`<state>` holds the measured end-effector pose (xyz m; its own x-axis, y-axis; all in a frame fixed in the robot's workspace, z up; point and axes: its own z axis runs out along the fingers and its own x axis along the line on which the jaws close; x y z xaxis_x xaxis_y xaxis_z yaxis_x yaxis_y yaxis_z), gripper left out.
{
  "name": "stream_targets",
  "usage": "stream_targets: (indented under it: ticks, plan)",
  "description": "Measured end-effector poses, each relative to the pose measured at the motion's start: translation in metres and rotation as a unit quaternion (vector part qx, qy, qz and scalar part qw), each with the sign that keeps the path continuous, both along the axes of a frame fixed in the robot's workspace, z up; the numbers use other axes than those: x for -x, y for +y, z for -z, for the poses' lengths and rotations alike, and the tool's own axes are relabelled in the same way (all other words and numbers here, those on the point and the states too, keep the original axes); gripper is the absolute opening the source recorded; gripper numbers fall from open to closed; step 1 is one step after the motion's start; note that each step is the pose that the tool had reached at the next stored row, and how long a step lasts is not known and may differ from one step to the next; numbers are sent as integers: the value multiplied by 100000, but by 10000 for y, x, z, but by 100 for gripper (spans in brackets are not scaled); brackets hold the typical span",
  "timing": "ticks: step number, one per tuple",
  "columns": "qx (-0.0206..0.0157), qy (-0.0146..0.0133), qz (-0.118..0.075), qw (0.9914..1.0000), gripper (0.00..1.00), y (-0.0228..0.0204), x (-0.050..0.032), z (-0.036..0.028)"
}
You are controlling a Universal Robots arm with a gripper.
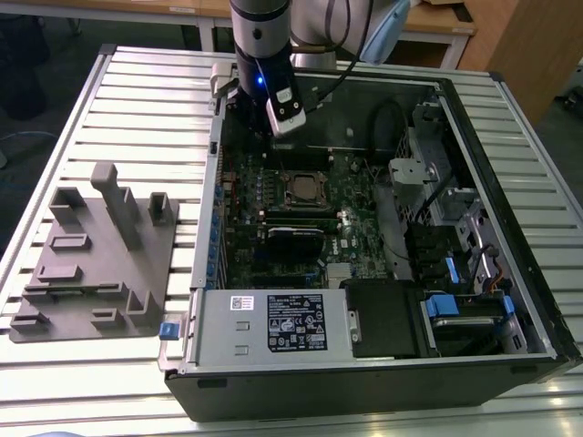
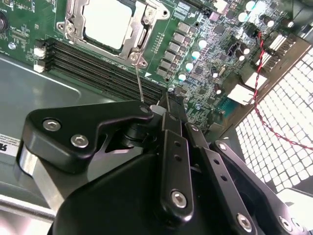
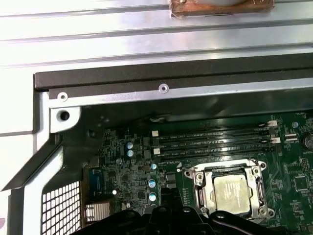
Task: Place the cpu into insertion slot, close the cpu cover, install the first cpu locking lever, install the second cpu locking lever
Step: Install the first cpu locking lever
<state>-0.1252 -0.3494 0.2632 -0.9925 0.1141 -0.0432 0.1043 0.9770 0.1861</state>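
Note:
The cpu [image 2: 105,22] lies in the insertion slot [image 1: 305,189] on the green board, its silvery top showing through the cpu cover [image 2: 141,35], which lies flat over it. A thin wire locking lever [image 2: 139,81] rises from a corner of the socket up to my gripper [image 2: 155,105], which is shut on nothing. In the exterior view my gripper [image 1: 273,135] hangs over the board's far left part, just beyond the socket. The first wrist view shows the cpu [image 3: 234,188] framed by the cover [image 3: 201,183].
Black memory slots [image 2: 98,63] run beside the socket. The case's metal wall [image 3: 171,88] is close behind the gripper. Red and black wires [image 2: 266,78] hang near the vent grille. A grey fixture block [image 1: 100,255] lies outside the case; the power supply [image 1: 273,319] sits at its front.

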Motion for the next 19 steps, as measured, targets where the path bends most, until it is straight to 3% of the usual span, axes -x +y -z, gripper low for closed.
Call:
stream_targets:
  ticks: [4,9,12,17,19]
  plan:
    - [2,52,2,100000,11,0,0,37]
    - [-95,90,-2,100000,11,0,0,39]
    - [-948,84,-1,99995,11,0,0,40]
    - [-2822,90,-2,99960,11,0,0,41]
    - [-3272,89,2,99946,11,0,0,46]
